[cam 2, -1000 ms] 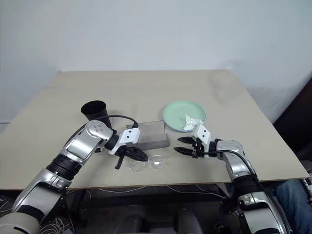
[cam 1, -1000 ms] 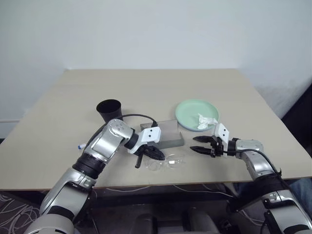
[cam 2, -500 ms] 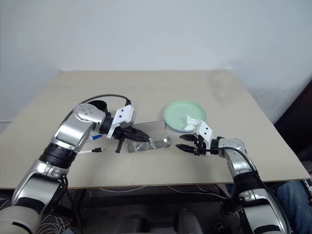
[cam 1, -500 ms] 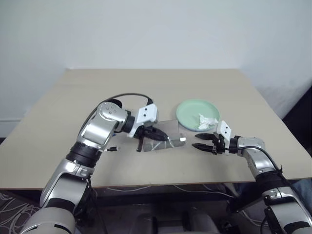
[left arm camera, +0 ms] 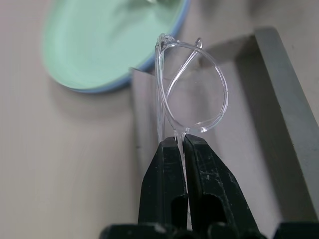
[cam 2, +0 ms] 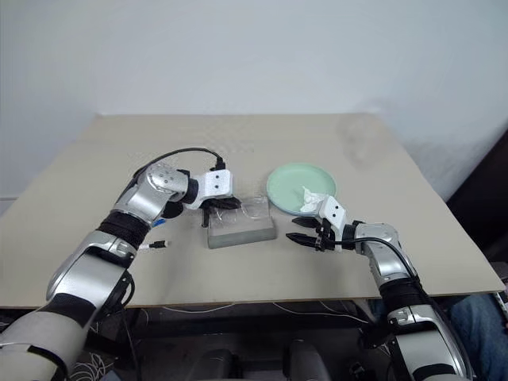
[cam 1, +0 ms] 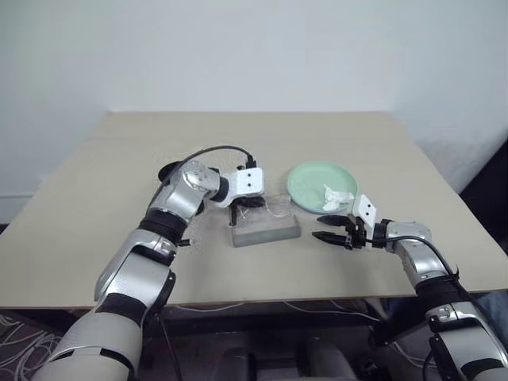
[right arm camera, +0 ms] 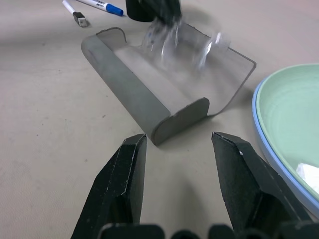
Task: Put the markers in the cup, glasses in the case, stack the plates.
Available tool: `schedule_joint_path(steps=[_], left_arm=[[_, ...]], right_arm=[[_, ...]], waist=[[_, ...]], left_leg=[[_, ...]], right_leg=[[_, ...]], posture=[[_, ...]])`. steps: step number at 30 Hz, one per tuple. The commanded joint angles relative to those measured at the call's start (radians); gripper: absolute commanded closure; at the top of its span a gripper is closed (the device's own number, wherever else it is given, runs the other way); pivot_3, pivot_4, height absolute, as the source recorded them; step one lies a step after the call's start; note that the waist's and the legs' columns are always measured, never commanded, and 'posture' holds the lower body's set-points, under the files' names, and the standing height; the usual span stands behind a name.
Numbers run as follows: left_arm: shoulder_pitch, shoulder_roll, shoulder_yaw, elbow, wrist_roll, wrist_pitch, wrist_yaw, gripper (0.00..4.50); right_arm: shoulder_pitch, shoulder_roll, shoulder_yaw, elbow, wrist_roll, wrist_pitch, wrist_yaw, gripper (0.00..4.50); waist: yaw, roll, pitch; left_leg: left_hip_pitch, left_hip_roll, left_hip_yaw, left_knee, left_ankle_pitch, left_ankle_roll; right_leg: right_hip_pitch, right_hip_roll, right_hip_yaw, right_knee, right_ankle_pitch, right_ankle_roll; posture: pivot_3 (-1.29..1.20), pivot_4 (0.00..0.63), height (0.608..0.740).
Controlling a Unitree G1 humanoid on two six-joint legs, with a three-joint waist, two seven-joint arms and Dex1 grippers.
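Now: L gripper [left arm camera: 173,142] clamped on glasses [left arm camera: 192,89], carried up off table since a sec ago, hanging over open case [right arm camera: 149,107] | R gripper [right arm camera: 177,144] half-spread, empty, parked beside case's near end | plates [cam 1: 313,184] stacked, markers [right arm camera: 92,6] still out | next: lower glasses in.

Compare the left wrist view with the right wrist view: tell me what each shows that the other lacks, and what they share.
Left wrist: the left gripper, jaws shut on the glasses, sharply seen. Right wrist: the right gripper, jaws open, and the two markers lying on the table. Both: the open grey case and the mint green plate stacked on the blue one.
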State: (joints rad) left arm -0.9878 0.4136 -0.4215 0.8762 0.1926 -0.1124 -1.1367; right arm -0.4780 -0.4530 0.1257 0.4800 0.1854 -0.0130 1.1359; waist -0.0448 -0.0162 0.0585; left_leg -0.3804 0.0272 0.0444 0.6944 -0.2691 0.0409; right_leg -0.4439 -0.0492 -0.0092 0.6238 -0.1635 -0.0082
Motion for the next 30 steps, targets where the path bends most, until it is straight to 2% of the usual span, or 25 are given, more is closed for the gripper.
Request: schedule_joint_path(steps=[1, 7, 13, 30], left_arm=[[-0.066, -0.022, 0.012, 0.041, 0.01, -0.02, -0.018, 4.49], [-0.078, -0.047, 0.006, 0.088, 0.031, -0.011, -0.055, 4.49], [-0.049, -0.045, -0.01, 0.059, 0.05, 0.013, -0.117, 4.49], [0.075, 0.016, -0.021, -0.185, 0.034, 0.148, -0.28, 4.49]], right_arm=[[-0.014, -0.002, -0.025, -0.028, 0.014, -0.016, -0.008, 2.21], [-0.009, 0.003, -0.023, -0.029, 0.013, -0.017, -0.019, 2.21], [-0.009, 0.009, -0.022, -0.023, 0.012, -0.021, -0.025, 2.21], [-0.017, 0.025, -0.014, 0.004, 0.003, -0.042, -0.026, 2.21]], waist=[[0.0, 0.0, 0.0], [-0.001, 0.0, 0.0], [-0.001, 0.0, 0.0], [-0.001, 0.0, 0.0]], left_leg=[[0.0, 0.0, 0.0, 0.0, 0.0, 0.0], [0.0, 0.0, 0.0, 0.001, 0.0, 0.0], [0.0, 0.0, 0.0, 0.001, 0.0, 0.0], [0.0, 0.0, 0.0, 0.001, 0.0, 0.0]], right_leg=[[0.0, 0.0, 0.0, 0.0, 0.0, 0.0], [0.0, 0.0, 0.0, 0.0, 0.0, 0.0], [0.0, 0.0, 0.0, 0.0, 0.0, 0.0], [0.0, 0.0, 0.0, 0.0, 0.0, 0.0]], posture=[[0.0, 0.0, 0.721], [0.0, 0.0, 0.721], [0.0, 0.0, 0.721], [0.0, 0.0, 0.721]])
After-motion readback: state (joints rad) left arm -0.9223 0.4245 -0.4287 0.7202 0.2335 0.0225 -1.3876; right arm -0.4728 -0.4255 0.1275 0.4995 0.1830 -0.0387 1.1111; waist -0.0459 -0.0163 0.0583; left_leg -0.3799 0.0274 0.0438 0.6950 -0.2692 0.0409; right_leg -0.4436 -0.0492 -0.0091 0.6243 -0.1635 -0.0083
